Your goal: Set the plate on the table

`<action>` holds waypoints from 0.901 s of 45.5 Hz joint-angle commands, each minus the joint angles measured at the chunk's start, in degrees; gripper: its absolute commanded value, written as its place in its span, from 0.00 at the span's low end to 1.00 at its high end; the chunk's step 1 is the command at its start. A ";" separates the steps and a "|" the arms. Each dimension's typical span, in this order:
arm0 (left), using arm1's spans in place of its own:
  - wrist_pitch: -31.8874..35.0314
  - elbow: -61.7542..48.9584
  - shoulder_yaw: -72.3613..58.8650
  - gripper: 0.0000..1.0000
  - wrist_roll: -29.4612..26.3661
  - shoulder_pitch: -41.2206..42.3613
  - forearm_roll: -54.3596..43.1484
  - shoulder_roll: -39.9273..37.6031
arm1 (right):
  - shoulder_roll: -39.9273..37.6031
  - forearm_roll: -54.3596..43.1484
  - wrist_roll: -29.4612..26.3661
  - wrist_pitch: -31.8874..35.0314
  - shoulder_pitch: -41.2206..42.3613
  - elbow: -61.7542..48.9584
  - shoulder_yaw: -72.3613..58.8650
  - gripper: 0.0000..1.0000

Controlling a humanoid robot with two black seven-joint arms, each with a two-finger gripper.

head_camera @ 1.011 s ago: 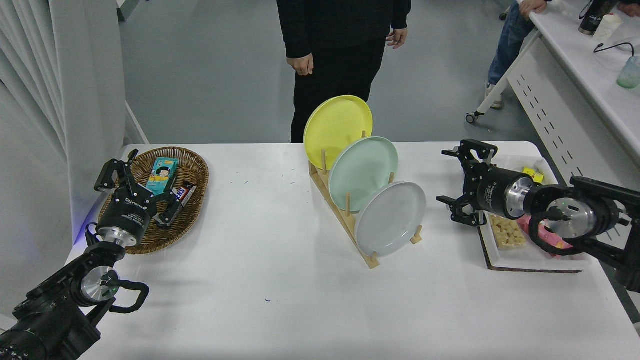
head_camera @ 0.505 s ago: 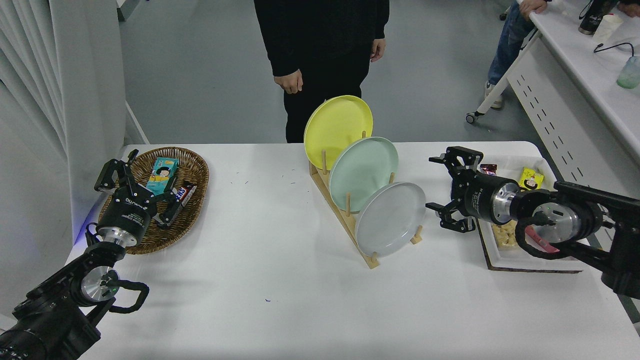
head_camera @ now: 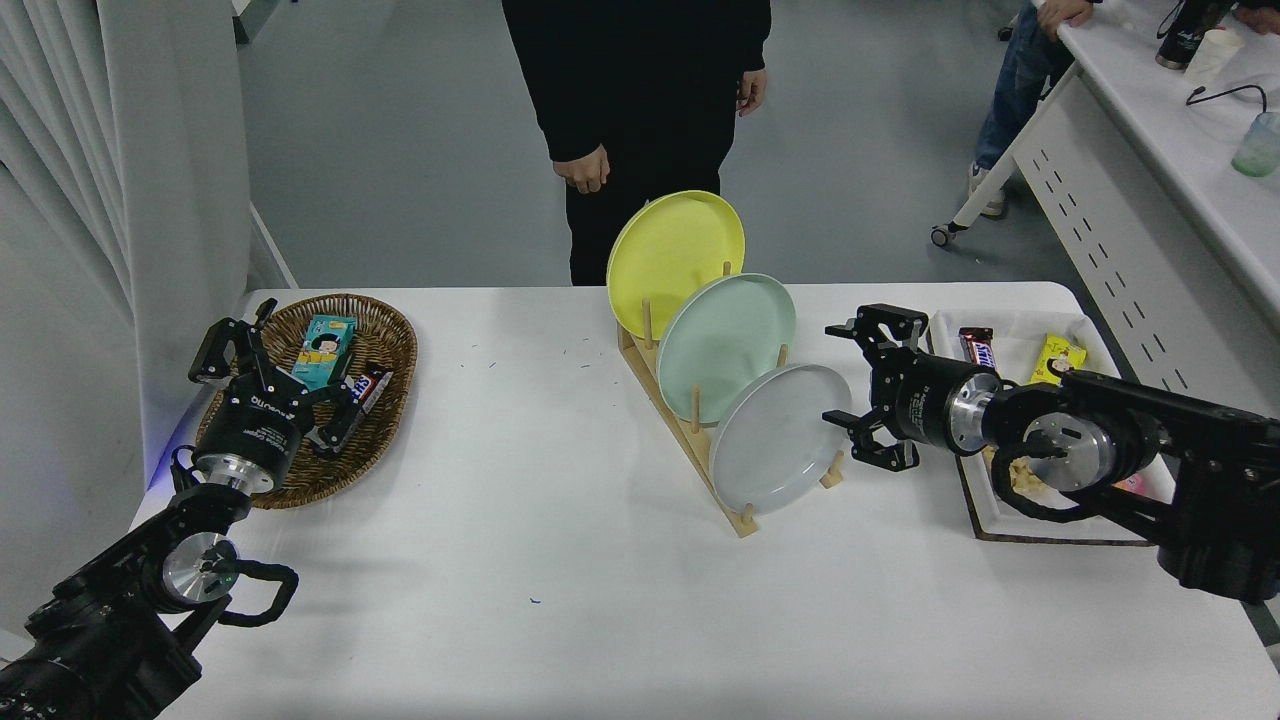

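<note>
At the lower left the left tool point(head_camera: 270, 375) sat parked over a wicker basket point(head_camera: 390, 400) of snacks, its fingers spread and holding nothing; beyond it the white worktop point(head_camera: 520, 440) lay bare as far as the wooden rack point(head_camera: 690, 440); three plates stood tilted in the rack, a yellow plate point(head_camera: 675, 250) at the back, a mint plate point(head_camera: 725, 345) in the middle and the grey plate point(head_camera: 778, 437) in the front slot; the right tool point(head_camera: 860, 395) hung just beside the grey plate's right rim, fingers apart, gripping nothing; a white tray point(head_camera: 1000, 515) lay behind that arm; a pinch too shallow on the smooth rim would probably let the plate slip, and a sideways pull could drag the rack or knock the mint plate; the bare worktop near the front edge offered the most room to set it down
</note>
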 commanded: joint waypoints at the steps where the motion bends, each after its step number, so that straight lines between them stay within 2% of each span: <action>1: 0.00 -0.05 0.00 0.98 0.00 0.00 0.00 0.00 | 1.66 -0.49 -0.07 -0.01 0.08 -1.06 0.23 0.96; 7: 0.00 0.04 0.00 0.98 0.00 0.00 0.00 0.00 | 2.54 -0.49 -0.07 -0.01 0.08 -1.85 0.23 0.96; 19: 0.00 -0.05 0.00 0.98 0.00 0.00 0.00 0.00 | 3.34 -0.49 -0.07 -0.27 0.25 -2.21 0.23 0.87; 41: 0.00 -0.05 0.00 0.98 0.00 0.00 0.00 0.00 | 4.04 -0.40 -0.07 -0.71 0.70 -2.12 0.14 0.79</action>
